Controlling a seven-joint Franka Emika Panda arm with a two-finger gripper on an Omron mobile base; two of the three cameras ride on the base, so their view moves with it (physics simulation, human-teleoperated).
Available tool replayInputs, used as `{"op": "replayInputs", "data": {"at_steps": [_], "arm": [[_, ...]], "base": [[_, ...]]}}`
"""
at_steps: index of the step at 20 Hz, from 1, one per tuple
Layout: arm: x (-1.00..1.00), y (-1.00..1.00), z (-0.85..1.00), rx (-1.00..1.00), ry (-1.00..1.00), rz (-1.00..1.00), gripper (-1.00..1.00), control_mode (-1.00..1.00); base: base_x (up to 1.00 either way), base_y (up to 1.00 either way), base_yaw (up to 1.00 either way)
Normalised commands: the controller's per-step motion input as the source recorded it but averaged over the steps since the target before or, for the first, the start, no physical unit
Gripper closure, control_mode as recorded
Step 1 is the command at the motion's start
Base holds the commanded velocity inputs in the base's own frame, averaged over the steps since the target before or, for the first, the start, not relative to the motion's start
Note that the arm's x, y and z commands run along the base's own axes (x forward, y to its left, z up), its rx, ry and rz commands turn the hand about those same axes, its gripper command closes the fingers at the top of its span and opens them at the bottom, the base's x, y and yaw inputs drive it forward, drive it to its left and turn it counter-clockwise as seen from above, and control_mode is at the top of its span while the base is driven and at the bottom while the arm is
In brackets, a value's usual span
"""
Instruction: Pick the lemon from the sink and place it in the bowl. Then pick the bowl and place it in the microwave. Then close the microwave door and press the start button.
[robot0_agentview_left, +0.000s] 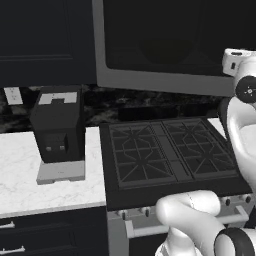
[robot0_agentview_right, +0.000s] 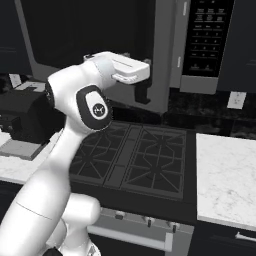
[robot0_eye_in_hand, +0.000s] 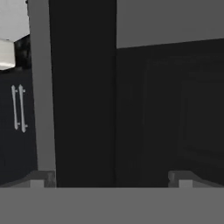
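Note:
The microwave (robot0_agentview_right: 207, 80) hangs above the stove, its dark button panel (robot0_agentview_right: 207, 37) at its right end. Its door (robot0_agentview_right: 90, 30), a grey-framed panel of dark glass, also fills the top of the left base view (robot0_agentview_left: 165, 45). The door's right frame edge (robot0_agentview_right: 162, 60) reaches lower than the button panel, so the door seems swung out a little. My gripper (robot0_agentview_right: 143, 95) is raised just in front of that edge, open, nothing between its fingers. In the hand view the fingertips (robot0_eye_in_hand: 43, 178) stand wide apart before the dark glass (robot0_eye_in_hand: 83, 109). The lemon and sink are out of view, but the bowl shows faintly through the door's dark glass.
A black gas stove (robot0_agentview_left: 170, 150) lies directly below the arm. A black coffee machine (robot0_agentview_left: 57, 125) stands on the white marble counter (robot0_agentview_left: 20, 170) to the left. More white counter (robot0_agentview_right: 225, 170) lies to the right. Dark cabinets with slim handles (robot0_eye_in_hand: 18, 107) are in the hand view.

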Motion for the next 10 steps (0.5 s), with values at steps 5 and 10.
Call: {"op": "replayInputs", "data": {"at_steps": [5, 10], "arm": [[0.95, 0.42, -0.16, -0.05, 0.00, -0.27, -1.00, -1.00], [0.88, 0.40, -0.05, 0.00, 0.00, -0.25, -1.00, -1.00]], "base": [[0.00, 0.00, 0.00], [0.00, 0.00, 0.00]]}}
